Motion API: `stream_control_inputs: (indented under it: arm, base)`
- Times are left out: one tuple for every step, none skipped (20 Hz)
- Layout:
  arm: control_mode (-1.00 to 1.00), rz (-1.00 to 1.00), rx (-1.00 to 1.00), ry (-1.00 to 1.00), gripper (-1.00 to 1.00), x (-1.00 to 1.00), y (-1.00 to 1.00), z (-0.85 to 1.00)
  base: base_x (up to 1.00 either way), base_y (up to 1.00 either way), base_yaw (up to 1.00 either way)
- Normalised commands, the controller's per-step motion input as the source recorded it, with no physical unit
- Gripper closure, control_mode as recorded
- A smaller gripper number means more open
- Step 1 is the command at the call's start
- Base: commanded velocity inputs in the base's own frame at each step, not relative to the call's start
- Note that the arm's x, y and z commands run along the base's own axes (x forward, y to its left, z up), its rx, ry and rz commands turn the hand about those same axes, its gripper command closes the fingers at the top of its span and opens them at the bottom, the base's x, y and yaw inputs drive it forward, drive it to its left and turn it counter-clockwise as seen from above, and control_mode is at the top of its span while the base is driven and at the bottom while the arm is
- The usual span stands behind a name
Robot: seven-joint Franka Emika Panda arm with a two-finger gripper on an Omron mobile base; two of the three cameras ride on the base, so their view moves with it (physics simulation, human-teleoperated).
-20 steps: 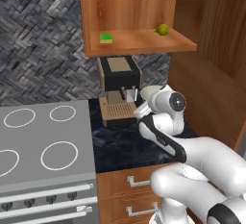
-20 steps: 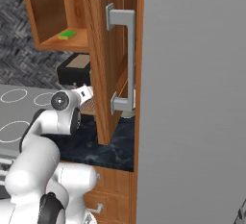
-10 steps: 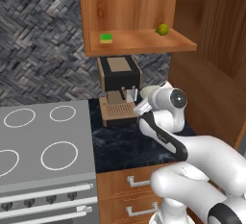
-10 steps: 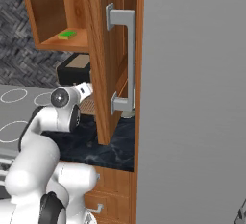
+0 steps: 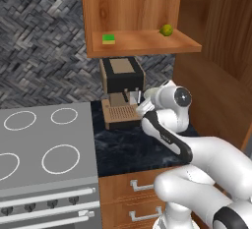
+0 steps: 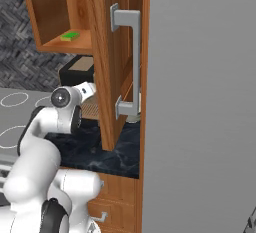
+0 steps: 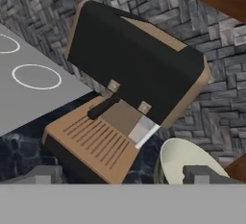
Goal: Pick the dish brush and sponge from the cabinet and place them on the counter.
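Left base view: black-and-tan coffee machine (image 5: 121, 93) seen on dark surface (image 5: 130, 147) beside stovetop (image 5: 44, 144). Sponge (image 5: 109, 39) seen on cabinet (image 5: 142, 16) shelf, round green fruit (image 5: 166, 30) well apart to its right. Gripper (image 5: 133, 96) held wide open, empty, close against coffee machine, sponge well above it.

Right base view: open cabinet door with grey handle (image 6: 131, 67) seen standing between arm and grey panel (image 6: 200, 102); sponge (image 6: 70, 36) seen on shelf.

Hand view: coffee machine (image 7: 134, 69) seen close ahead, pale bowl (image 7: 185, 163) beside it.

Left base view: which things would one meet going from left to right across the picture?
Grey stovetop with white rings → bright green flat sponge → black and tan coffee machine → round yellow-green fruit → brown wooden cabinet door.
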Motion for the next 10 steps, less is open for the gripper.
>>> stream_control_inputs:
  arm:
    - [-1.00,0.00,0.00,0.06,-1.00,0.06,0.10,0.11]
    - [-1.00,0.00,-0.01,0.05,-1.00,0.02,0.14,0.09]
    - [-1.00,0.00,-0.02,0.04,-1.00,0.01,0.17,0.10]
    - [-1.00,0.00,-0.02,0.04,-1.00,0.00,0.19,0.10]
    - [-1.00,0.00,-0.02,0.06,-1.00,0.03,0.19,0.08]
    - [-1.00,0.00,-0.02,0.09,-1.00,0.06,0.17,0.06]
    - [-1.00,0.00,-0.02,0.09,-1.00,0.11,0.16,0.08]
    - [-1.00,0.00,-0.03,0.12,-1.00,0.14,0.21,0.13]
    - [-1.00,0.00,-0.04,0.14,-1.00,0.16,0.23,0.16]
    - [-1.00,0.00,0.00,0.06,-1.00,0.05,0.16,0.20]
  base:
    - [0.00,0.00,0.00]
    - [0.00,0.00,0.00]
    - [0.00,0.00,0.00]
    - [0.00,0.00,0.00]
    - [0.00,0.00,0.00]
    - [0.00,0.00,0.00]
    - [0.00,0.00,0.00]
    - [0.00,0.00,0.00]
    - [0.00,0.00,0.00]
    - [0.00,0.00,0.00]
